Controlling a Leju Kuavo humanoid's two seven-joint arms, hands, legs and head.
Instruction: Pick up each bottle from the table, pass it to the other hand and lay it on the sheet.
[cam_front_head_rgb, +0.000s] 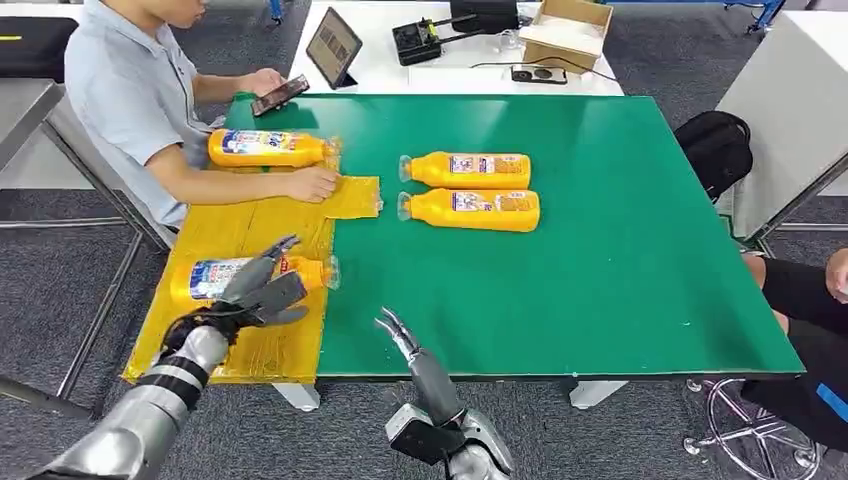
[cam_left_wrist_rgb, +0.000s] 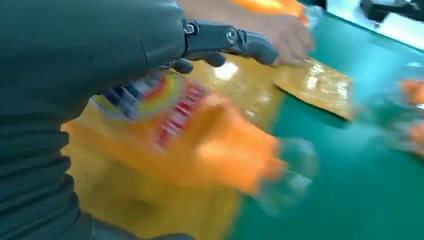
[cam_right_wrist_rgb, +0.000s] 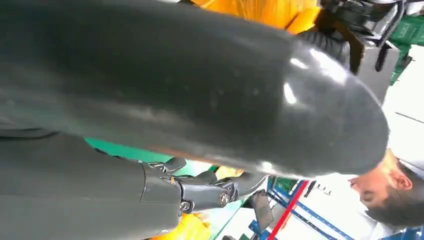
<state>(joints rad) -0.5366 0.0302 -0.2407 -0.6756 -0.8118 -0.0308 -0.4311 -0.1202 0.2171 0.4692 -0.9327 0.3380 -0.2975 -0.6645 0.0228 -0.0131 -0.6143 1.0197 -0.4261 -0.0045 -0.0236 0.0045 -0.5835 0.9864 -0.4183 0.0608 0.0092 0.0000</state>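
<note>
An orange bottle (cam_front_head_rgb: 215, 277) with a blue and white label lies on its side on the yellow sheet (cam_front_head_rgb: 240, 225), near the table's front left. My left hand (cam_front_head_rgb: 255, 290) hovers over its middle with fingers spread and not wrapped around it. In the left wrist view the bottle (cam_left_wrist_rgb: 170, 130) is blurred beneath my fingers (cam_left_wrist_rgb: 230, 40). Two more orange bottles (cam_front_head_rgb: 470, 170) (cam_front_head_rgb: 475, 209) lie side by side on the green table (cam_front_head_rgb: 620, 250). Another bottle (cam_front_head_rgb: 265, 148) lies at the sheet's far end. My right hand (cam_front_head_rgb: 400, 335) is at the front edge, empty, fingers apart.
A person seated at the left rests a hand (cam_front_head_rgb: 312, 184) on the sheet's far part and holds a phone (cam_front_head_rgb: 278, 95). Another person's leg (cam_front_head_rgb: 800, 290) is at the right. A tablet (cam_front_head_rgb: 333, 47) and a box (cam_front_head_rgb: 565, 32) stand on the white table behind.
</note>
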